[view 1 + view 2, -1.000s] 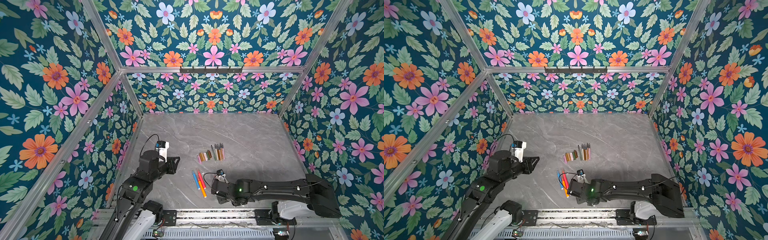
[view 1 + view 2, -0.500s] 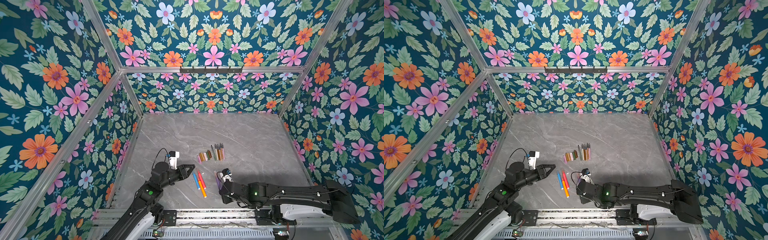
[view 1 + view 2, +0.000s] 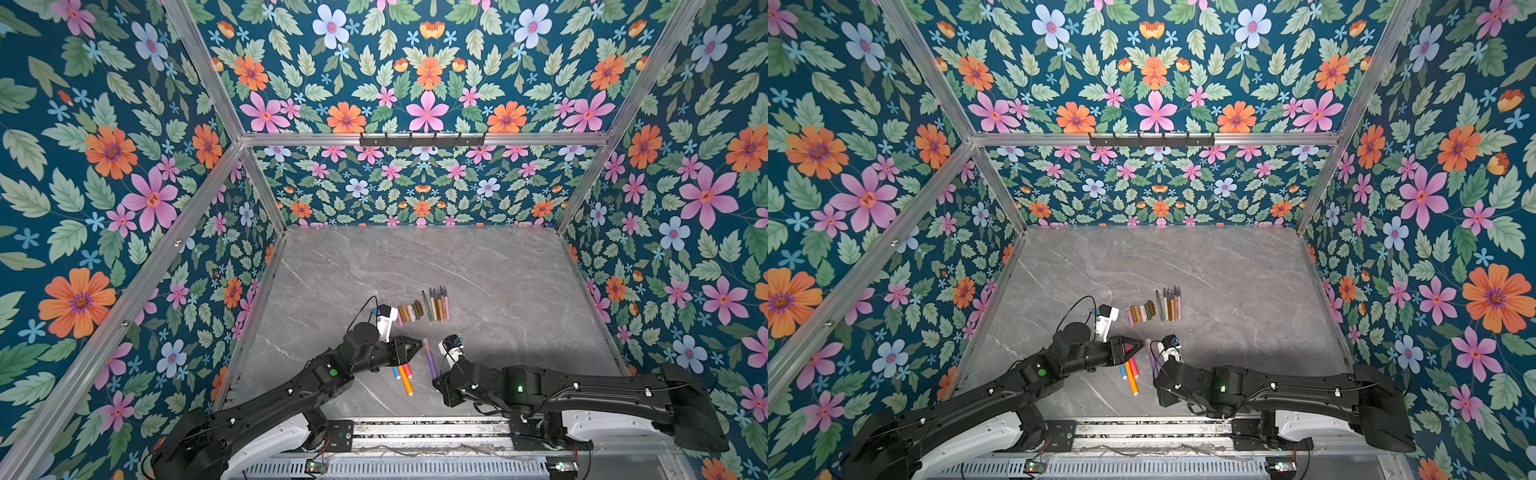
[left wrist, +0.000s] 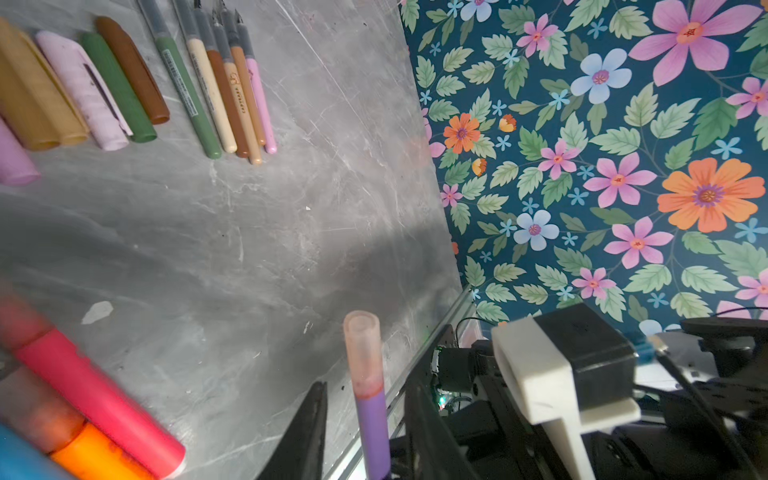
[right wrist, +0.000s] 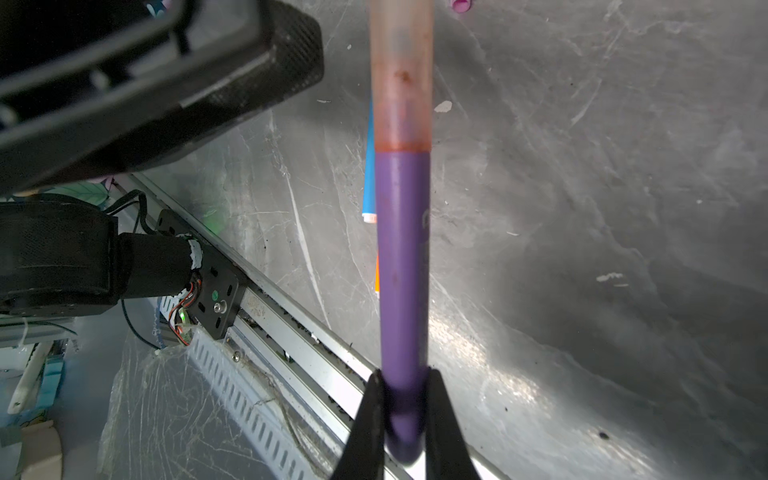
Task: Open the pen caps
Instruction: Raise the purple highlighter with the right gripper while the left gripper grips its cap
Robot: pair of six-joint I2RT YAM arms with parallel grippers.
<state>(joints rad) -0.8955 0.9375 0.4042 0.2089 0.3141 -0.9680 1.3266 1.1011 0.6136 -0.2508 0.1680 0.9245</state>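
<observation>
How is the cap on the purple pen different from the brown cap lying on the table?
The purple pen's cap is pale and see-through; the brown cap is solid brown. The purple pen's cap sits on the purple pen, gripped by the right gripper; the brown cap lies loose on the table, off any pen. Both are short tubes.

- Grey marble-patterned tabletop (image 3: pixel 498 270), with a scuffed surface.
- Pen caps (image 3: pixel 409 311): loose, lying side by side in a row at mid-table.
- Uncapped thin pens (image 3: pixel 436 305): a parallel row just beside the caps.
- Three capped markers (image 3: pixel 405 380), blue, orange and red: packed side by side near the front edge.
</observation>
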